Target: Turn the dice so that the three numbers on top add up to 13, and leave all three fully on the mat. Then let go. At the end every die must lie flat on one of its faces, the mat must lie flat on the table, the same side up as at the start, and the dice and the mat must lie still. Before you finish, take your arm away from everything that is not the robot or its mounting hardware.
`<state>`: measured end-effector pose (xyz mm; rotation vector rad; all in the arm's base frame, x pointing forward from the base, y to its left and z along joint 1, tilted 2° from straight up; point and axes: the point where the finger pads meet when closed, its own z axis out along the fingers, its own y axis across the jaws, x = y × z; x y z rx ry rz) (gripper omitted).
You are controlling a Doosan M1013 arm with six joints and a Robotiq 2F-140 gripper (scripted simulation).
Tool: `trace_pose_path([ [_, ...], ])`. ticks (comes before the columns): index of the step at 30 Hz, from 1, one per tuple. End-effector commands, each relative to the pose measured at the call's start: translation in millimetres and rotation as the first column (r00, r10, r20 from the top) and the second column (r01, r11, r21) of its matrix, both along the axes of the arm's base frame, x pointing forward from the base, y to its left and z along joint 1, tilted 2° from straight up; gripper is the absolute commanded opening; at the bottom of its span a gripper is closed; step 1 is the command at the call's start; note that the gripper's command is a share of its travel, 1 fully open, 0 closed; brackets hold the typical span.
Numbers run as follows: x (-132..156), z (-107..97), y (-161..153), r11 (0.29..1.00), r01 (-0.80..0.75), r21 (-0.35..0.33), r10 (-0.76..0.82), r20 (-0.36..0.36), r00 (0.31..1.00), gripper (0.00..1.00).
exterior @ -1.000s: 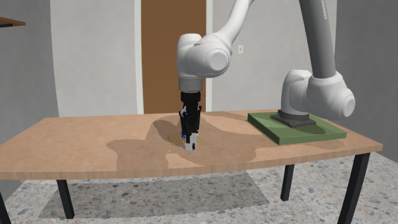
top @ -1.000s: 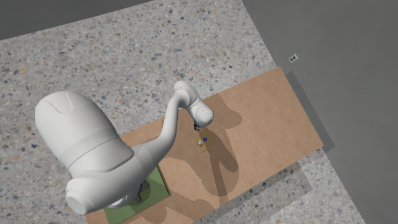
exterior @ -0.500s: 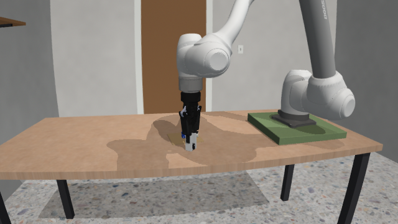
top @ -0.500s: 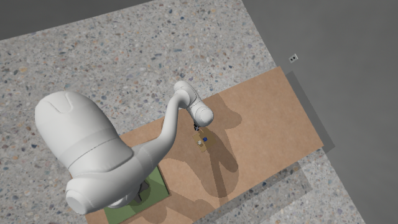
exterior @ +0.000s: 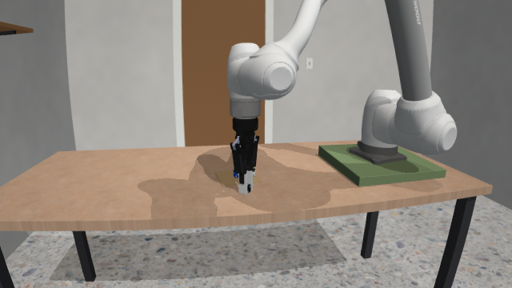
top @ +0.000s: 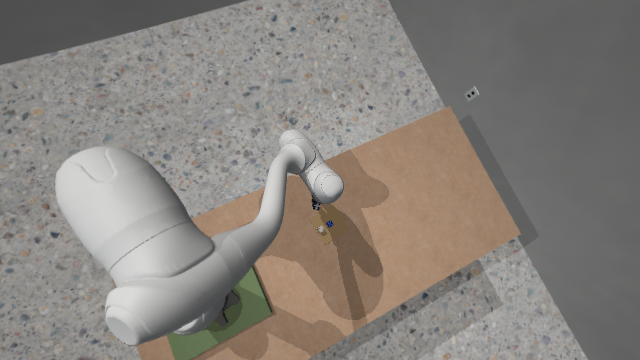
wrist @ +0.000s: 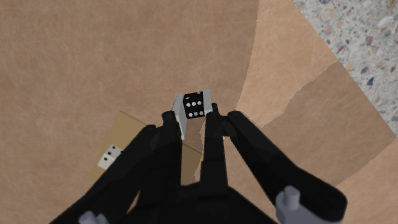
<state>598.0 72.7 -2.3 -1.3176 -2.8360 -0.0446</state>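
My gripper (wrist: 195,101) (exterior: 245,187) (top: 316,204) points straight down and is shut on a black die (wrist: 193,105) with white pips. It holds the die low, just past one edge of the small tan mat (wrist: 125,130) (top: 326,239) (exterior: 223,178). A white die (wrist: 110,156) (top: 321,229) lies on the mat beside the fingers. A blue die (top: 330,223) (exterior: 236,174) also lies on the mat; in the wrist view the fingers hide it. I cannot tell whether the black die touches the table.
The wooden table (exterior: 100,188) (top: 440,200) carries the mat near its middle. The arm's green base plate (exterior: 380,168) (top: 250,300) stands at one end. The arm reaches over the table above the mat.
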Motion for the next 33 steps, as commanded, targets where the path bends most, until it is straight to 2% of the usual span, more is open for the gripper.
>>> trace_pose_path([
  [1,0.0,5.2,-0.1,1.0,0.0,0.0,0.0,0.0,1.0,0.13],
  [5,0.0,24.7,-0.7,1.0,0.0,0.0,0.0,0.0,1.0,0.13],
  [13,0.1,82.4,-2.6,1.0,0.0,0.0,0.0,0.0,1.0,0.13],
  [15,0.1,82.4,-2.6,1.0,0.0,0.0,0.0,0.0,1.0,0.13],
  [20,0.1,98.7,-3.1,1.0,0.0,0.0,0.0,0.0,1.0,0.13],
  [33,1.9,99.3,-7.8,1.0,-0.027,0.0,0.027,0.001,1.0,0.13],
])
